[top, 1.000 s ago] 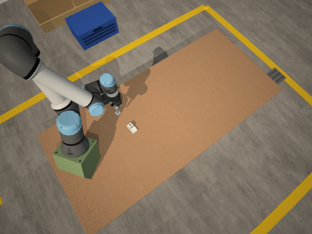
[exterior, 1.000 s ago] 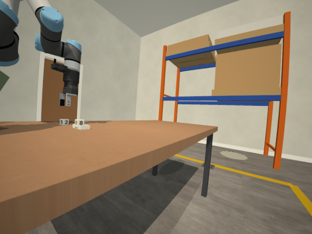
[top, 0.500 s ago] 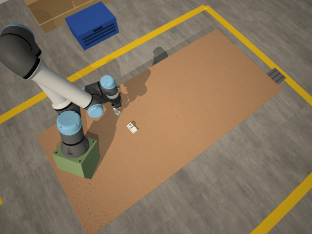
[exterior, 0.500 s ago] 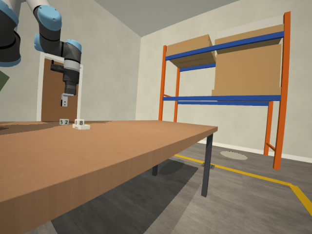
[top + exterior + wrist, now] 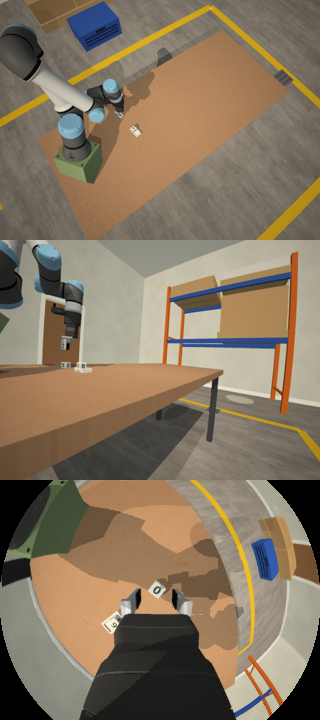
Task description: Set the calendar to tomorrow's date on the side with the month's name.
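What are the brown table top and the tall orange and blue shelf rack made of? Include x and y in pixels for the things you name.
The brown table top (image 5: 196,103) (image 5: 108,405) looks like wood with a dull finish: faint grain lines run down its front edge. The tall orange and blue shelf rack (image 5: 293,317) seems to be painted metal, maybe steel, because its posts and beams are thin, straight and evenly coloured.

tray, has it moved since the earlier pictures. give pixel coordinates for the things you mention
No, the tray (image 5: 137,133) (image 5: 87,370) (image 5: 106,624) sits at the same spot on the table (image 5: 193,116) (image 5: 103,395) (image 5: 75,630), judged against its edges in the top view.
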You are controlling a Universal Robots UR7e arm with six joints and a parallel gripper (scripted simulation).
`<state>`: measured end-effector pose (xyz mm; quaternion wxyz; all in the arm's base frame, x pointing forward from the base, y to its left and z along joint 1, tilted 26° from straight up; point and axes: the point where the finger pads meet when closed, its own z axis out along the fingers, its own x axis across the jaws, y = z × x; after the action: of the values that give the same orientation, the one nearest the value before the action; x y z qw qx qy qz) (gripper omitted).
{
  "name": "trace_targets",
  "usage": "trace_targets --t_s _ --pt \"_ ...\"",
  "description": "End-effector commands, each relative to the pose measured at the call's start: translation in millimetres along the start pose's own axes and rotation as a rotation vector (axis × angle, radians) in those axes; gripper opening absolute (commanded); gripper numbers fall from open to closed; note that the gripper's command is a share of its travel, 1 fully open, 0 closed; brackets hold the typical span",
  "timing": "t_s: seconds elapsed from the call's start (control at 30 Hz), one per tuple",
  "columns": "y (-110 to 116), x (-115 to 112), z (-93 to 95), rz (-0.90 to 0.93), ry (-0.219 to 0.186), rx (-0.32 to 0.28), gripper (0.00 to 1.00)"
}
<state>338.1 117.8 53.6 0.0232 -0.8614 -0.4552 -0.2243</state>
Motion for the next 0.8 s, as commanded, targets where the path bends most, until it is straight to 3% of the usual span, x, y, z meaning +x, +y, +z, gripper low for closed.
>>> trace_targets --t_s 0.0,0.5,0.77 --pt "-0.8 -0.4 1.0 0.111 -0.007 -0.006 1.00" --pt "2.9 -0.1 3.5 0.520 -0.005 -0.007 1.00" --pt "4.2 -0.1 4.1 0.626 -0.004 -0.007 1.00"
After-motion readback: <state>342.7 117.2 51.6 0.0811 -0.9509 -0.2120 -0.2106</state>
